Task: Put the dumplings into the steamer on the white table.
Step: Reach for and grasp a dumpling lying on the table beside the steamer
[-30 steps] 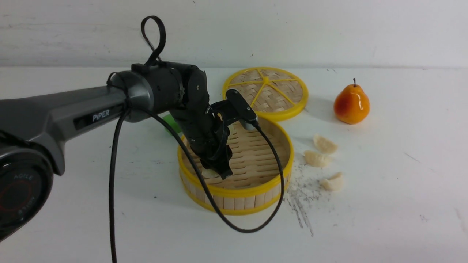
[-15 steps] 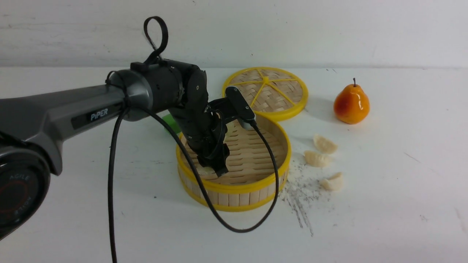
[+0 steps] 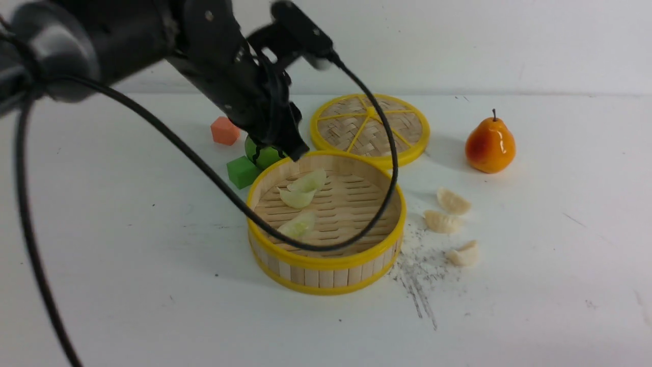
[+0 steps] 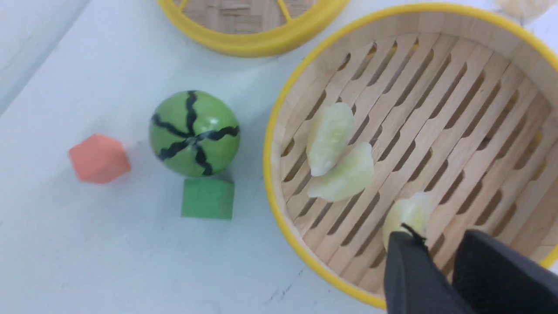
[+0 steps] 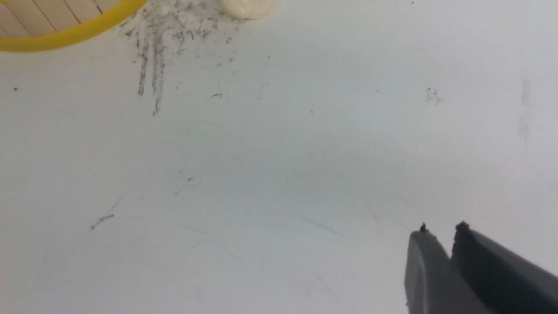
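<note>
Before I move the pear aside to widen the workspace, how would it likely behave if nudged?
The pear may roll or wobble, since its belly is rounded and it narrows toward the stem. Its glossy skin could be slippery under a push. It looks stiff, probably a moulded toy, as the surface shows no dents or sagging.

**Spread across the white table (image 3: 535, 306)**

Carries the bamboo steamer (image 3: 326, 270), with the woven lid (image 3: 336, 132) just behind. Bears three cream dumplings (image 3: 443, 222) and, farther back, a pear (image 3: 490, 145) to the right. Holds a striped green ball (image 4: 195, 133), green cube (image 3: 242, 172) and orange cube (image 3: 224, 131) at back left. Shows scuffs (image 3: 418, 290) (dark grey ones).
</note>
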`<state>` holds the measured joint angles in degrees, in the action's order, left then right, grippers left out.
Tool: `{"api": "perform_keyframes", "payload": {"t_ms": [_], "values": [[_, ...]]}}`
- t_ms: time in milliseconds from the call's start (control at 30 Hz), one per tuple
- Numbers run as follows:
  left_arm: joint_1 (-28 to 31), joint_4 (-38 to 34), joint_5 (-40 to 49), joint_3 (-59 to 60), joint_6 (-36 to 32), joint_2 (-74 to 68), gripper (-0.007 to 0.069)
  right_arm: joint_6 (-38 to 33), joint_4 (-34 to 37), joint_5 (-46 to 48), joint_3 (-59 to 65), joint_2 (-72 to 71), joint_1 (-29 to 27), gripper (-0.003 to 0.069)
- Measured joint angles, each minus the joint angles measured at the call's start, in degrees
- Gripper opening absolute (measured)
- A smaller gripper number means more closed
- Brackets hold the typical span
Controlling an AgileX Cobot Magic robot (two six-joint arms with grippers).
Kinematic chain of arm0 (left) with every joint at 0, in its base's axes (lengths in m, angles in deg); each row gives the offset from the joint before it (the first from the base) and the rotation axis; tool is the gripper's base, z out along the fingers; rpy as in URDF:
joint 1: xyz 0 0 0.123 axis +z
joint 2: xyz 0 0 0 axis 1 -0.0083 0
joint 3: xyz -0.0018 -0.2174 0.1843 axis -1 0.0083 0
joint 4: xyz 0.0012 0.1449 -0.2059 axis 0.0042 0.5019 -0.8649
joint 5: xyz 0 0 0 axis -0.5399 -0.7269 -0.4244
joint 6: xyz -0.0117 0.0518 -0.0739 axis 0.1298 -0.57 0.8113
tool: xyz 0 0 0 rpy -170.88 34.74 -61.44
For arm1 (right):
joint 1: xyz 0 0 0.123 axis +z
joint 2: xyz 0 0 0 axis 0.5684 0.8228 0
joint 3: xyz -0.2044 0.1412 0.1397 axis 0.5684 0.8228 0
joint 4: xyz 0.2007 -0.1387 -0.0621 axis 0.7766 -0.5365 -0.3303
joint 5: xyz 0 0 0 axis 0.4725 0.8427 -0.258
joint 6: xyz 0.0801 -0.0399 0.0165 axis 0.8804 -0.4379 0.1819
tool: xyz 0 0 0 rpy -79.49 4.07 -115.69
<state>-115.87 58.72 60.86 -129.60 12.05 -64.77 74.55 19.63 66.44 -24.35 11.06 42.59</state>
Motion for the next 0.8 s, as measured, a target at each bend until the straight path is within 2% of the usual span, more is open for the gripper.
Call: {"api": "perform_keyframes", "payload": {"t_ms": [133,167,267,333,400,633,700,800], "values": [[0.0,2.8,6.2,0.0,6.3,8.5,-0.0006,-2.2,2.0,4.4,-1.1,3.2,0.0,0.0102],[0.0,3.1,7.9,0.0,7.3,10.5,-0.0013,-2.8,2.4,5.8,-2.3,4.8,0.0,0.0108],[0.0,2.9,14.4,0.9,13.0,16.6,-0.0013,-3.9,3.7,8.4,-7.6,10.8,0.0,0.0143],[0.0,2.3,17.9,3.4,16.2,19.9,-0.0013,-5.3,4.3,8.1,-12.6,16.1,0.0,0.019],[0.0,1.8,19.1,5.5,17.5,22.4,-0.0013,-6.8,4.7,7.1,-15.3,19.2,0.0,0.0225],[0.0,1.6,19.0,19.4,18.6,30.7,-0.0013,-12.3,7.5,3.3,-25.0,31.9,0.0,0.0376],[0.0,1.6,17.3,27.2,19.6,35.6,-0.0013,-14.6,11.7,2.1,-30.8,40.7,0.0,0.0472],[0.0,1.6,15.5,36.3,20.2,41.5,-0.0013,-17.9,13.9,1.8,-37.2,50.4,0.0,0.0542]]}}
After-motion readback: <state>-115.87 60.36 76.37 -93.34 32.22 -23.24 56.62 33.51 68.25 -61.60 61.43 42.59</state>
